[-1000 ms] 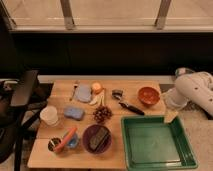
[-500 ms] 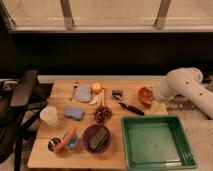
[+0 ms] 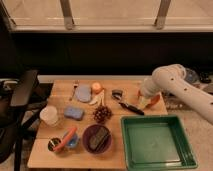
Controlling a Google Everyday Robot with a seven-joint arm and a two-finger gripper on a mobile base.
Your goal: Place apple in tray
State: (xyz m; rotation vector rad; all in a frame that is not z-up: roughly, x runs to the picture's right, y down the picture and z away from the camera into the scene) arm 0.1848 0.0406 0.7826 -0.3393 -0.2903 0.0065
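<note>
A small, round, orange-yellow apple (image 3: 96,87) sits near the back edge of the wooden table (image 3: 60,93), well apart from the empty green tray (image 3: 157,142) at front right. Further right, the white arm's gripper (image 3: 145,102) hangs at a red-orange bowl (image 3: 155,99), fingers spread, gripping nothing; contact with the bowl cannot be told.
</note>
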